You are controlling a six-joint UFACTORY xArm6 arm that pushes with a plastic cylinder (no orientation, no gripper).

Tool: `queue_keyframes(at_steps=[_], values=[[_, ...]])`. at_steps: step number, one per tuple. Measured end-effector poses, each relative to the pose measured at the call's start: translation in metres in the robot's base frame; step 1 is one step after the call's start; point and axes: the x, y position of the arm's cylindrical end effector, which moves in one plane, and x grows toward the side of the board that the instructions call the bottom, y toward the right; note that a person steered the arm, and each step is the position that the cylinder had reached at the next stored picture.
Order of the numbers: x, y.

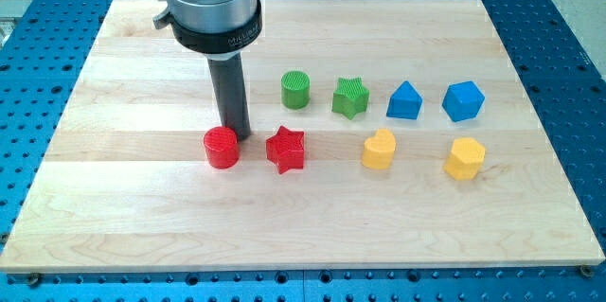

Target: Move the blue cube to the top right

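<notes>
There is no claw on this arm, so nothing can be said of one being open or closed; it ends in a dark rod, and my tip [237, 136] rests on the wooden table [133, 226] just above and to the right of the red cylinder [221, 147], with the red star [286, 149] near on the view's right.

The blue cube [463, 100] sits far off at the right end of the upper row, beside a blue pointed block [404, 101], with a yellow hexagon block [464, 158] just below it.

The main risk is the crossing. A straight run rightwards would likely plough through the red star or the yellow heart [378, 150]. The green cylinder [295, 89] is also near that path. An off-centre push could spin the cube aside or off the table's edge.

No brand, label or writing is legible anywhere.
</notes>
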Motion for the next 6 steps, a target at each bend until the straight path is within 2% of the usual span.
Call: queue_keyframes(at_steps=[1,2,4,6], values=[[0.001,0.000],[-0.016,0.003],[-0.015,0.048],[-0.001,0.208]])
